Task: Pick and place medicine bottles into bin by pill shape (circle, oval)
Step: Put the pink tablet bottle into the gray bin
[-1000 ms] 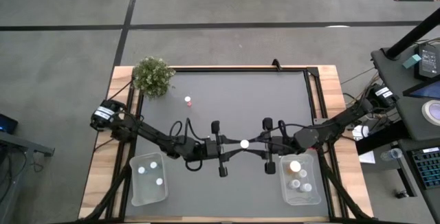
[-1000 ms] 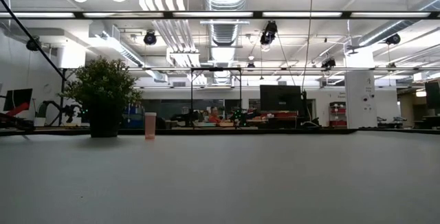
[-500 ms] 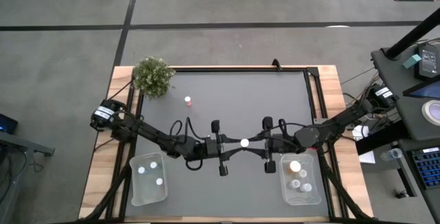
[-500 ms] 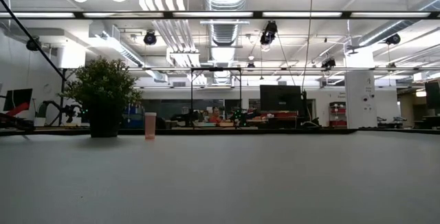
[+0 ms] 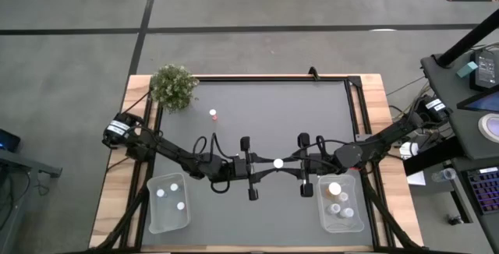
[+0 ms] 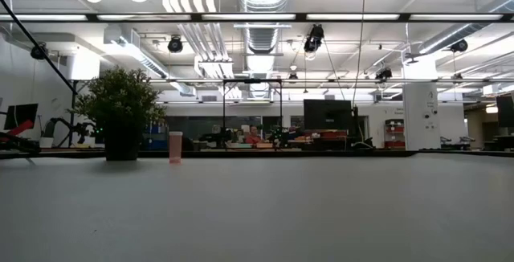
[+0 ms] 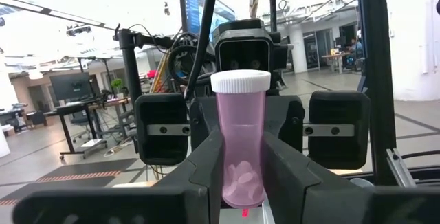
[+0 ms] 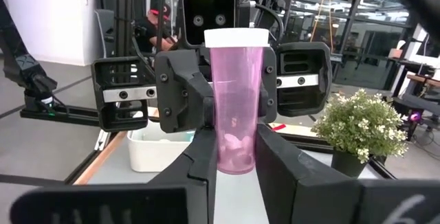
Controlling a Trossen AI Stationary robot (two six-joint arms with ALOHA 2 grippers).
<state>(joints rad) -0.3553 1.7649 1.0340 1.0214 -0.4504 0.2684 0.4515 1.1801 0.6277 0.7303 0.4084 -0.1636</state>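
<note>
Bottle (image 7: 239, 141): pink, white-capped, upright – held at table centre between both grippers
Left gripper (image 5: 260, 164): clamped on bottle from the left
Right gripper (image 5: 291, 162): clamped on same bottle from the right
Second bottle (image 5: 212, 114): far left, near plant (image 5: 172, 86)
Bins (image 5: 153, 216): near corners, bottles inside

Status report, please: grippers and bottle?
Left gripper and right gripper both shut on pink bottle, mid-table. One bottle still out. Nothing blocking.

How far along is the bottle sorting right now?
Done: three bottles in the left bin, about four in the right bin. In hand: a pink bottle gripped by the left gripper and right gripper together. Left: one pink bottle beside the plant.
</note>
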